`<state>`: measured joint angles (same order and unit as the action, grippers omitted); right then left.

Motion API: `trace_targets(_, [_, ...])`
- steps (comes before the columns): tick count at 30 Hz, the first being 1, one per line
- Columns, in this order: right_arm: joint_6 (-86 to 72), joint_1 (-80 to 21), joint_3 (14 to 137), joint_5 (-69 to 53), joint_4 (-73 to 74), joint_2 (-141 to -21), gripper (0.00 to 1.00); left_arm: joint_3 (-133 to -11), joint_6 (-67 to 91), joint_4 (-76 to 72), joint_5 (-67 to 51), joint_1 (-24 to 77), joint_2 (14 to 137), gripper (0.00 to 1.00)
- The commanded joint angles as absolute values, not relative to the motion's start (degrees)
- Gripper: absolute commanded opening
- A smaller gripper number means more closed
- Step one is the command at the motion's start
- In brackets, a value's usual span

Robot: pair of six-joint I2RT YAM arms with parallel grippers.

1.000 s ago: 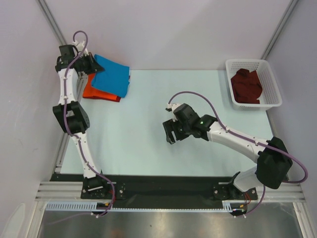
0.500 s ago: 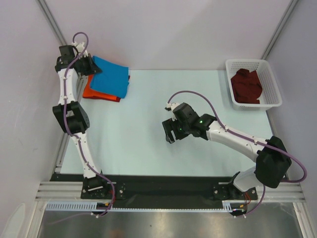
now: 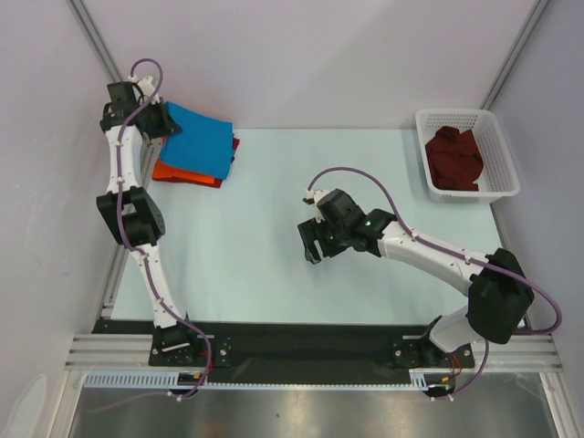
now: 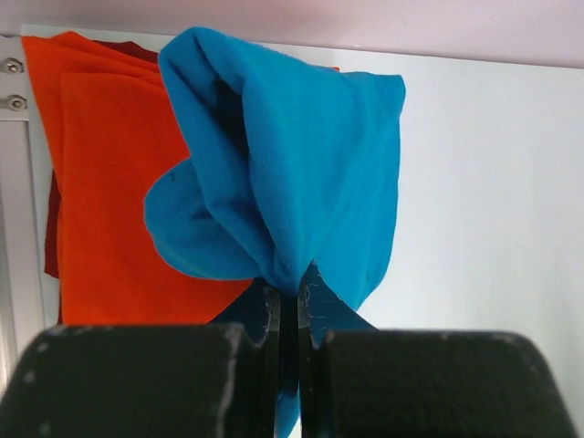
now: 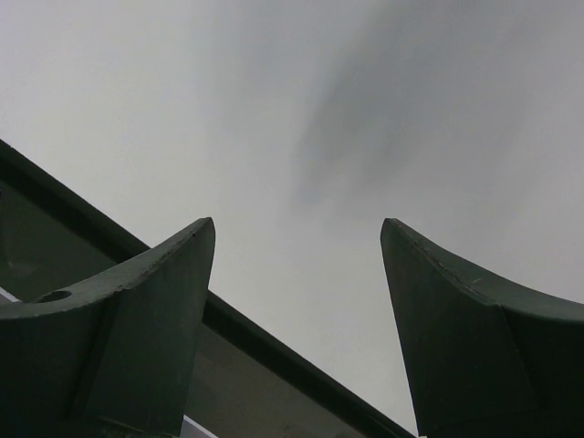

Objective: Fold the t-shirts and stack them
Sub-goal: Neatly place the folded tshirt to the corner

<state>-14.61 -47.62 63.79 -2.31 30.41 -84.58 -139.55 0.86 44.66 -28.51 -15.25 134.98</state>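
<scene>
Left gripper (image 4: 290,294): I am at the far left corner of the bench (image 3: 255,265), my two fingers pressed together on a pinch of the blue shirt.
Blue shirt (image 3: 203,144): it is at the far left corner, lying over the orange shirt. The cloth gathers into folds and narrows to the point where I clamp it. From above its far side spreads flat towards the middle of the far edge.
Orange shirt (image 4: 100,182): it lies flat on the bench under the blue one and shows on the side nearer the left edge.
Dark red cloth (image 4: 50,228): a thin strip peeks out from under the orange shirt at its edge.
Right gripper (image 3: 312,245): I hang over the middle of the bench, well apart from both piles, with my fingers spread wide.
Basket (image 3: 467,114): it stands at the far right corner.
Maroon shirt (image 3: 454,157): it is crumpled inside the basket.
</scene>
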Motion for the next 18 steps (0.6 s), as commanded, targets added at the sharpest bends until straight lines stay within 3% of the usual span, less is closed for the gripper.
trace_targets(1, [-14.8, -47.7, 67.0, -2.3, 29.8, -85.7, 0.79, -143.1, -1.5, 40.8, -26.3, -16.3, 133.2, 0.0])
trace_targets(18, [-13.9, -47.2, 68.7, -2.7, 30.4, -88.9, 0.79, -141.2, -1.8, 37.2, -21.5, -16.6, 136.3, 0.0])
